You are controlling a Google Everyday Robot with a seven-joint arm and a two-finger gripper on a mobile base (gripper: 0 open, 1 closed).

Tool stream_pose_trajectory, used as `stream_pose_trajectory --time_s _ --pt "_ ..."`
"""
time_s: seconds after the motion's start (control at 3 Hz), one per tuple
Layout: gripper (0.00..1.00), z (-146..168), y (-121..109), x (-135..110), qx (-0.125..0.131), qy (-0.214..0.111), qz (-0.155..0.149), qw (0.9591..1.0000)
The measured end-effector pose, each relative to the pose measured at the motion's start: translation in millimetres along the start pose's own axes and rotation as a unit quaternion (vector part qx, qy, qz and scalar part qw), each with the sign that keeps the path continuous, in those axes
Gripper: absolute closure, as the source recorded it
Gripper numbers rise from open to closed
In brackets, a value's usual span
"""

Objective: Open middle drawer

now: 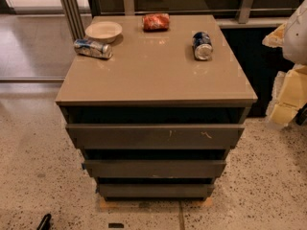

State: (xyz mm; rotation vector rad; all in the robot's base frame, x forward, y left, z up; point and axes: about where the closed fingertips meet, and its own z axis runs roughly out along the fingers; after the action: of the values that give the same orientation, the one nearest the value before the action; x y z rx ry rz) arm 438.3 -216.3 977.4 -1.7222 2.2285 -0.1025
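At right edge, jaws well apart from middle drawer (154,168)

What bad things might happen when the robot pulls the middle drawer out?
The gripper sits far right, away from the middle drawer; with no handle and close fronts, it might catch the scratched top drawer instead. The silver can and blue can lie on their sides on the cabinet top, so a jerk might roll them off.
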Motion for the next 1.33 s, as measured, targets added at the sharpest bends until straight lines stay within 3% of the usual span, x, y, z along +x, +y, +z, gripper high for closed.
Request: stream_pose_trajectory --time_s 0.67,1.0,1.33 --pt "0.0 5.4 3.1 4.2 0.005 -0.011 0.015 0.9998" --pt "0.0 31.1 23.1 18.5 0.005 -0.039 0.081 0.9959" --pt "0.0 90.0 46.7 38.8 -0.003 -0.057 0.162 0.9851"
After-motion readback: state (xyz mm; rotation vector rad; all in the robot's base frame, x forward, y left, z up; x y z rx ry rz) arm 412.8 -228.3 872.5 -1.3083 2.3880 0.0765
